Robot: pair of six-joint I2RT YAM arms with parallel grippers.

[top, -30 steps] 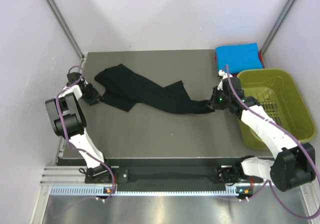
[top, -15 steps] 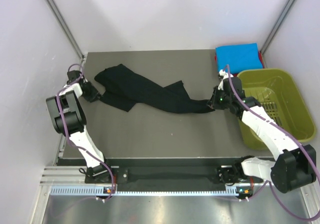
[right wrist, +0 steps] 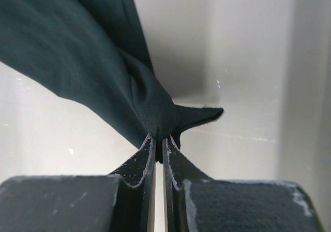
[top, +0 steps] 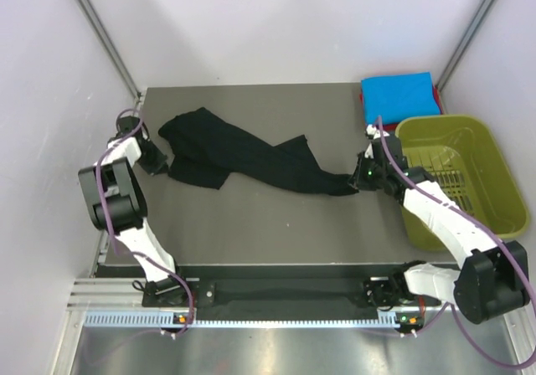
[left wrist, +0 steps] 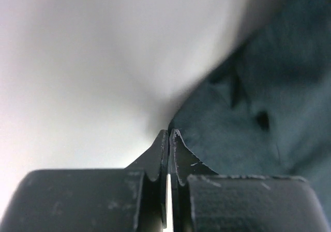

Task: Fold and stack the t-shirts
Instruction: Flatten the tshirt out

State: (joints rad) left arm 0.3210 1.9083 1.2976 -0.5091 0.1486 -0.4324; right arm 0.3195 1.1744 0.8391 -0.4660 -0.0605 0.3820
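Two shirts appear done: blue tee (top: 400,95) lies folded at far right corner of counter (top: 276,224), on top of a red one (top: 363,100), of which only slivers show at the left and right edges. Basket (top: 469,141) sits just beside that stack, on counter's right side; looks to hold no cloth, judging by overhead view.

One shirt left: black tee (top: 243,153), unfolded, bunched into a long twisted band running from far left toward R arm. No chest print visible at present.

R pincer (right wrist: 159,141): closed on a gathered corner of black tee, cloth nipped between tips, a small tab poking out to one side. Grip confirmed in wrist view.

L pincer (left wrist: 169,139): jaws closed, tips nearly touching. Black cloth lies right against the right tip, but can't tell if any fabric is actually caught; may have shut on edge only, or missed.

Assessment: approx. two-thirds through, if 3 shirts total. Remaining: spread black tee flat, fold it, place on the stack. Risk: if L grip is empty, stretch-out won't work and a re-grasp is needed.
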